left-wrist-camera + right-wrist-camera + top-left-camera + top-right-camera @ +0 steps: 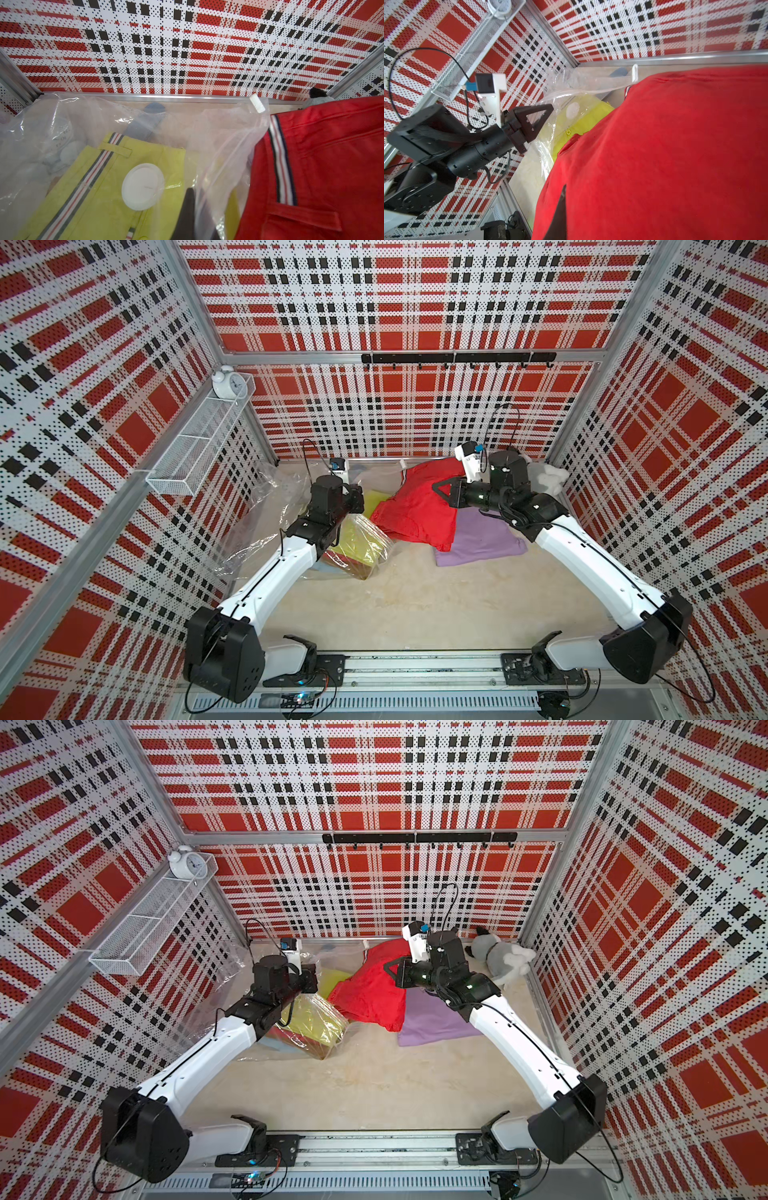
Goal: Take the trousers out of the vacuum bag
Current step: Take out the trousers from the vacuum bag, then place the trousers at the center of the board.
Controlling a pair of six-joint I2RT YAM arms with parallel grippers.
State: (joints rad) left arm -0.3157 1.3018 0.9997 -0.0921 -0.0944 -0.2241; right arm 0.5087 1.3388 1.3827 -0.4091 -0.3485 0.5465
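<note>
The crinkly clear vacuum bag (266, 506) (232, 977) lies at the back left, its round white valve cap (143, 186) over yellow-green trousers (361, 543) (93, 197) inside it. My left gripper (195, 199) (357, 499) is shut on a fold of the bag's film beside the bag's edge. The red trousers (415, 506) (370, 990) (664, 155) are outside the bag, bunched and lifted, with my right gripper (564, 191) (436, 488) shut on them. Lilac trousers (484, 543) (432, 1025) lie flat on the table under the right arm.
A grey-white plush toy (498, 957) sits in the back right corner. On the left wall hangs a wire shelf (199, 448) with a white alarm clock (227, 383). A black hook rail (457, 358) runs along the back wall. Bare table (415, 605) spreads in front.
</note>
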